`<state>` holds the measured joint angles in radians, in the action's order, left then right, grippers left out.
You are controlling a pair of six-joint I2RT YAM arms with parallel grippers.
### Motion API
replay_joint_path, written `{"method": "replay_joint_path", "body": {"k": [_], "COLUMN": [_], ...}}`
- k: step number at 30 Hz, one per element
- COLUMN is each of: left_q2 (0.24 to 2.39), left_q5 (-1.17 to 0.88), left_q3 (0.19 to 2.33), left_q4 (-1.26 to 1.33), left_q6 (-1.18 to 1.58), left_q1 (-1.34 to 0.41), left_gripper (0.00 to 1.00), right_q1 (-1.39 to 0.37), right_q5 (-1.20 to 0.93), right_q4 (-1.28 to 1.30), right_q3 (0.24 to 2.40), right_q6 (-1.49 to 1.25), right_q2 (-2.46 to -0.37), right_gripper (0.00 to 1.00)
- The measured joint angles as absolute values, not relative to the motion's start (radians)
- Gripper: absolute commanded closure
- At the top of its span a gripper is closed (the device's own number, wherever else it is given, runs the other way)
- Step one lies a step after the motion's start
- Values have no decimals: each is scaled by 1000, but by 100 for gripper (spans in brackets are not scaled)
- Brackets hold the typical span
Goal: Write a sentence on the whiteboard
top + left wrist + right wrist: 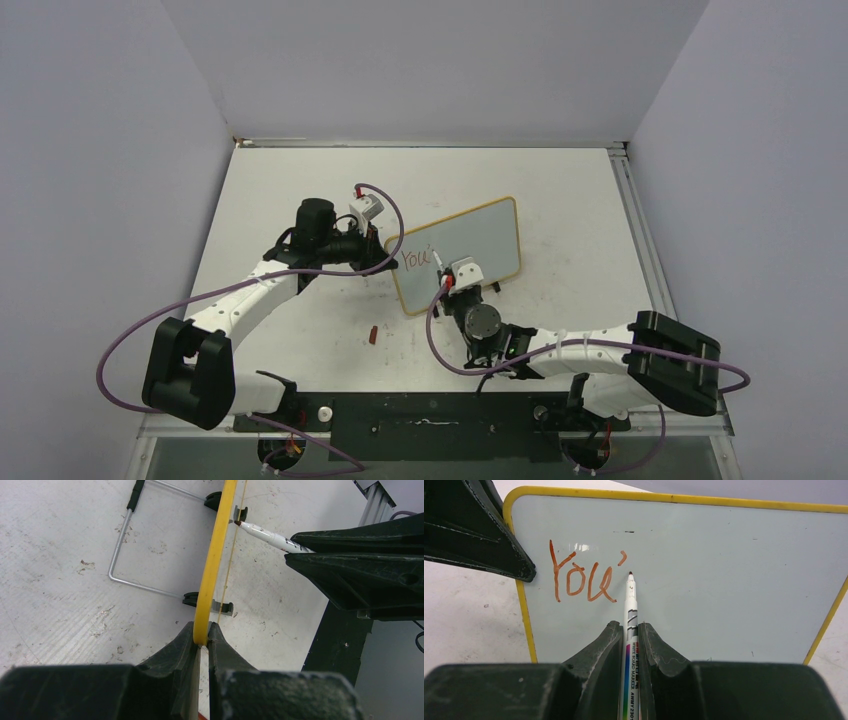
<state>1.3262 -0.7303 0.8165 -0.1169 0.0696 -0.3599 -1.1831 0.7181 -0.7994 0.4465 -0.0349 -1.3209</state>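
The whiteboard (480, 238) stands tilted on the table, white-grey with a yellow rim (215, 565). Red marker letters of the sentence (581, 577) read "You'" at its upper left; they are small in the top view (417, 257). My left gripper (201, 635) is shut on the board's left rim, also visible from above (388, 262). My right gripper (629, 630) is shut on a white marker pen (630, 605). The pen's tip sits at the board face just below and right of the apostrophe. Whether it touches, I cannot tell. The left fingers (484, 540) show below the board's upper left corner.
A wire stand (145, 540) with black clips props the board from behind. A small red cap (372, 335) lies on the tabletop in front of the board, between the arms. A metal rail (640, 230) runs along the table's right edge, with walls around.
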Motion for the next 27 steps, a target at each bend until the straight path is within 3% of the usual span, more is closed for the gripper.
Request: {"method": "replay_joint_path", "body": {"k": [27], "left_q2": [1326], "left_q5": [-729], "left_q3": [817], "left_q4": [-117], "left_q6": [70], "left_q1": [-360], "left_gripper": [100], "right_q1": [-1176], "right_q5": [711], "right_q4": [-785], "right_q3": [424], "right_q6": [-118], "right_q2": [-1333], "right_gripper": [95]}}
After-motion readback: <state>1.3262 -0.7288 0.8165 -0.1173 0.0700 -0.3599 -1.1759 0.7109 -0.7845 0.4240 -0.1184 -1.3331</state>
